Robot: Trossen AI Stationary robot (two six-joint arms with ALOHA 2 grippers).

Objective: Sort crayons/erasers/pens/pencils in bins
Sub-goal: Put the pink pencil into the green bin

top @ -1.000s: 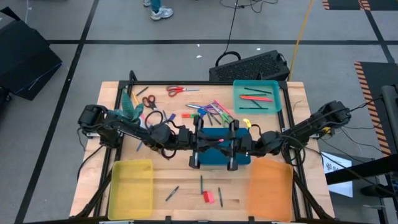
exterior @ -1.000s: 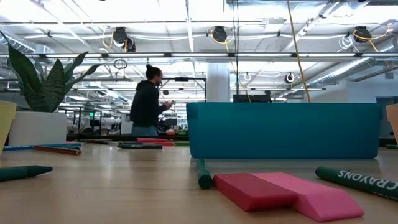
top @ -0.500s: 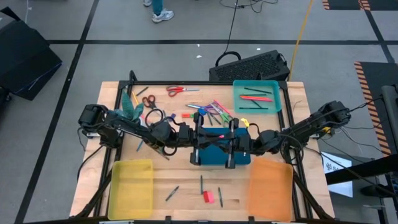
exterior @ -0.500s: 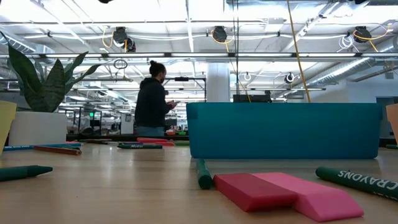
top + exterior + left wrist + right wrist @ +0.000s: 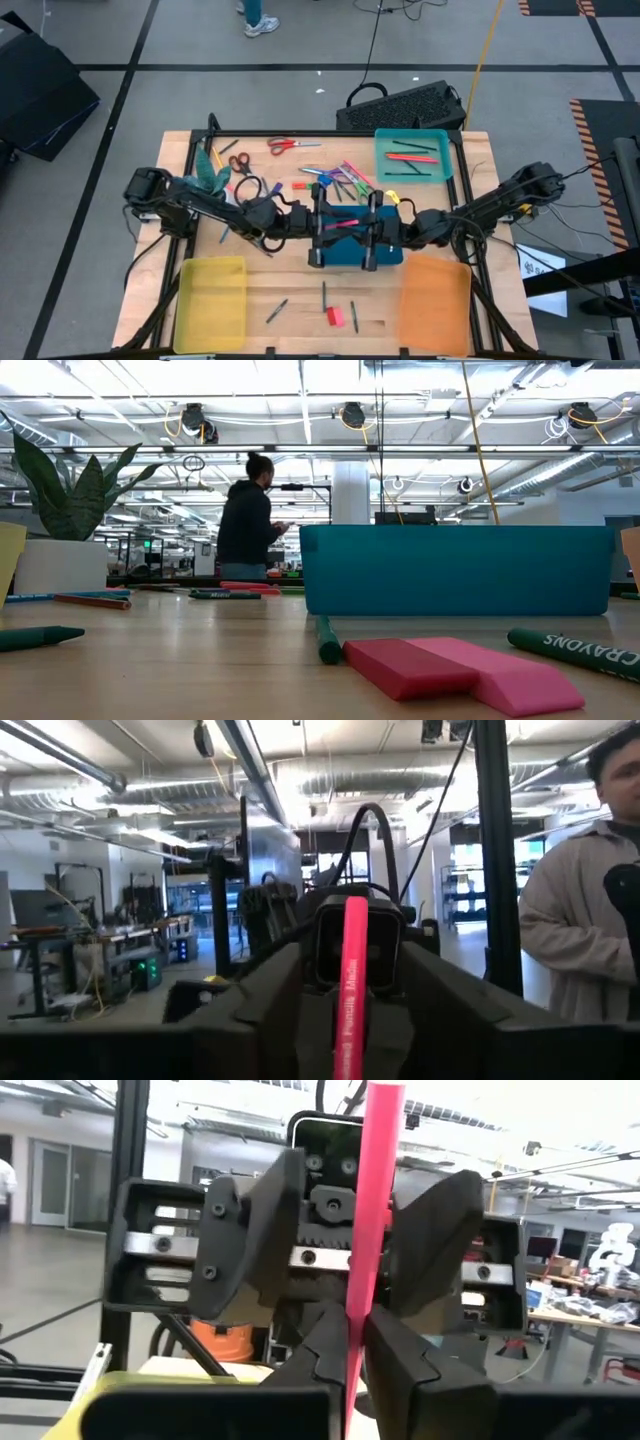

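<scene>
Above the dark blue bin (image 5: 345, 254) mid-table, the right gripper (image 5: 355, 1348) clamps the pink pencil (image 5: 378, 1180), which has slid between the left gripper's (image 5: 350, 1230) spread fingers; the handover has just been made.

You're looking at 2 matte black jointed arms with looping black cables; each claw has angular black fingers on a silver rail with small screws.
</scene>
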